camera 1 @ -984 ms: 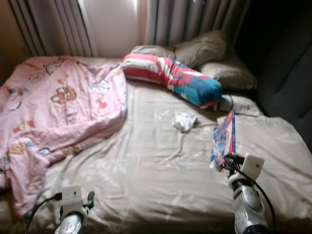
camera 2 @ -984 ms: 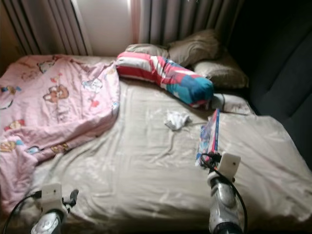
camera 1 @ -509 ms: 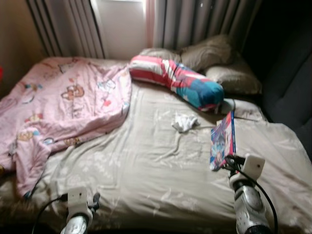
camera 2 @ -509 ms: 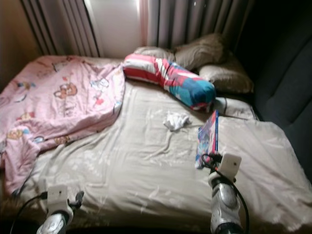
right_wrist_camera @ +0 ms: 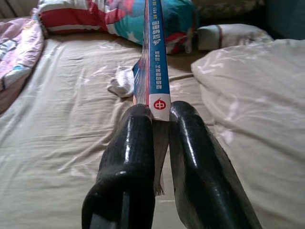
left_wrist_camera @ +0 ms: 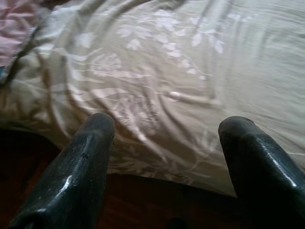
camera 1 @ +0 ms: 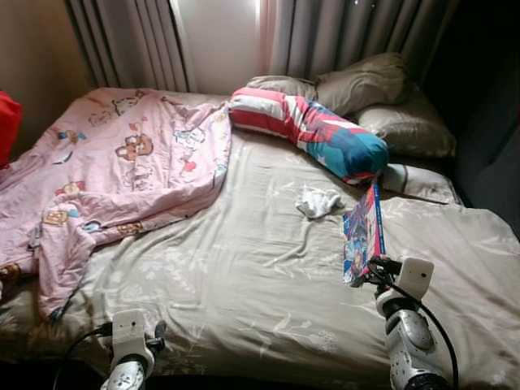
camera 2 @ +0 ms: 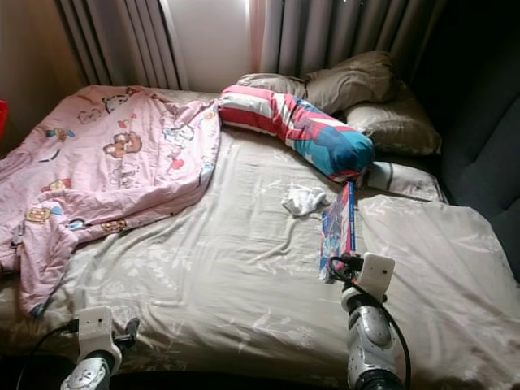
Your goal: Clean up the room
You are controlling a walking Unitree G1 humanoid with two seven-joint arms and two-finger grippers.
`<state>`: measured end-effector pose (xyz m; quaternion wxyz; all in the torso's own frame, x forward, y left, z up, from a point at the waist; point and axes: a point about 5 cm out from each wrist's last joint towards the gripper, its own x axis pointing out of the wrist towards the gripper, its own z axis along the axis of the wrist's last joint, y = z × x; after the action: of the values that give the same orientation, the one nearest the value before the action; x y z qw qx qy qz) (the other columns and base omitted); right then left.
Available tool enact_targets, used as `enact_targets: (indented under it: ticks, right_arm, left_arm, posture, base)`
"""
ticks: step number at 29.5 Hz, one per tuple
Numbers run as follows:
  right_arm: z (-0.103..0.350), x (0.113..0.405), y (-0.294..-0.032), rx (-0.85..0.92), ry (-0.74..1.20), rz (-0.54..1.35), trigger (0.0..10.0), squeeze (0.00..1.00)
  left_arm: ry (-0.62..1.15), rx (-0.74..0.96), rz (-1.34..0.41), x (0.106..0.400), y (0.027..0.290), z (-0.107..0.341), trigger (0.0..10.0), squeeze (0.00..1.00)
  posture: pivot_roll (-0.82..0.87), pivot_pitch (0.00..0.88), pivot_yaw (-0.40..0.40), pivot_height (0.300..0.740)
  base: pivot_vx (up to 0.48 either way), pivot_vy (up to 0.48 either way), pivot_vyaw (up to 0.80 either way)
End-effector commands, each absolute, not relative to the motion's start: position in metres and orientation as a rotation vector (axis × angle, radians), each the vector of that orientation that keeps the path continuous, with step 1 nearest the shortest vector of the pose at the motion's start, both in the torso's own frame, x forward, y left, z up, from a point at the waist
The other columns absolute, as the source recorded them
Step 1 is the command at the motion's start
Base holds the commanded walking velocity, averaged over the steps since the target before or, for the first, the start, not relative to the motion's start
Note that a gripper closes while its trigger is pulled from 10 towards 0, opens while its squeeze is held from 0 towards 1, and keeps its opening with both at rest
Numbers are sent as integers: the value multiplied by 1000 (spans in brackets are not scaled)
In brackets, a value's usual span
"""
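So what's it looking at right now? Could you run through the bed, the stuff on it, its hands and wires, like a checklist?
Surface: bed sheet, beige, wrinkled.
Job's things: book held on edge above the sheet; crumpled white cloth near it.
Clutter: pink blanket bunched on the robot's left; striped bolster; pillows at the head.
Grippers: right gripper, fingers clamped on the book's spine; left gripper, fingers apart, over the bed's edge.
Cables: black cable looping by the right wrist.
Surroundings: grey curtains, bright window.
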<state>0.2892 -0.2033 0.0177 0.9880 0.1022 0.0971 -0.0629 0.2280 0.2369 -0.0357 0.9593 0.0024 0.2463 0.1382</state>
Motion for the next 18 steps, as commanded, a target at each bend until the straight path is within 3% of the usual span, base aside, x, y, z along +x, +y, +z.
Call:
enact_targets:
  ticks: [1, 5, 18]
  right_arm:
    - [24, 294, -206, 197, 171, -128, 10000, 0]
    - [24, 294, -206, 198, 174, -129, 10000, 0]
    - [20, 292, -206, 189, 196, -136, 10000, 0]
  left_arm:
    - [508, 11, 272, 227, 236, -37, 10000, 0]
    - [508, 13, 272, 227, 237, -37, 10000, 0]
    - [512, 10, 271, 227, 238, -37, 10000, 0]
  posture:
    - [39, 26, -50, 731]
    - [38, 27, -49, 731]
    - [36, 18, -47, 731]
  base:
    - [0, -274, 0]
    - [0, -262, 0]
    - [0, 0, 0]
